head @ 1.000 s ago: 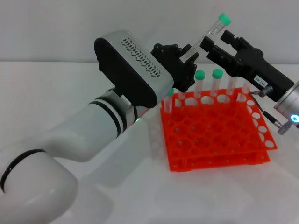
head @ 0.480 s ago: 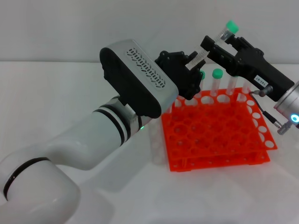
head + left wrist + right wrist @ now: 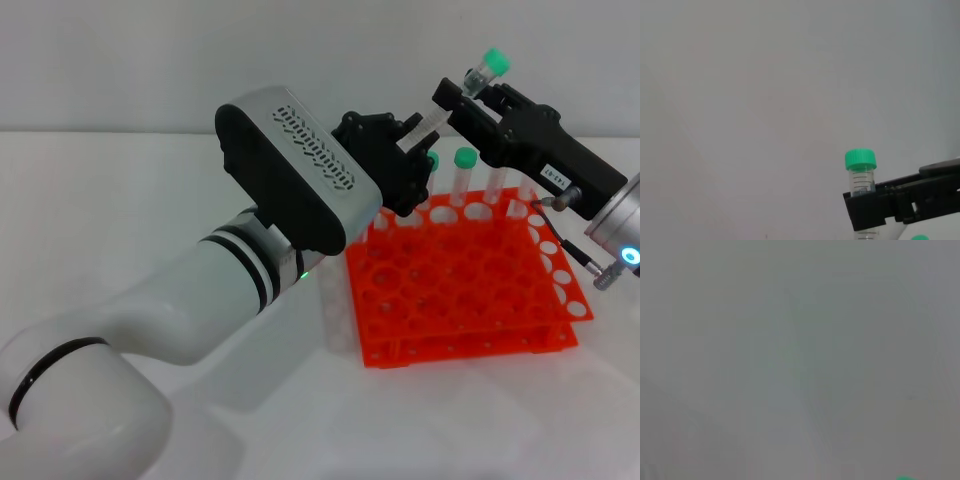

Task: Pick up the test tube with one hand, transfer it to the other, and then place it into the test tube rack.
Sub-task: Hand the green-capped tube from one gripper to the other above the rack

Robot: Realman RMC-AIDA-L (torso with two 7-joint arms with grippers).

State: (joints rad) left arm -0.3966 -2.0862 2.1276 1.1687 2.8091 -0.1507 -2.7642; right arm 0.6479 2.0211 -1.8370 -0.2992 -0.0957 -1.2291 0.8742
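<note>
The right gripper (image 3: pixel 462 97) is now closing on the test tube (image 3: pixel 452 105) just under its green cap, while the left gripper (image 3: pixel 412 152) still pinches its lower end above the test tube rack (image 3: pixel 470 300), so the handover is mid-way.

It looks like a lab bench: an orange test tube rack (image 3: pixel 460 290) holding green-capped tubes (image 3: pixel 462 175) stands on a plain white table (image 3: pixel 120 190) against a bare white wall (image 3: pixel 200 50).
</note>
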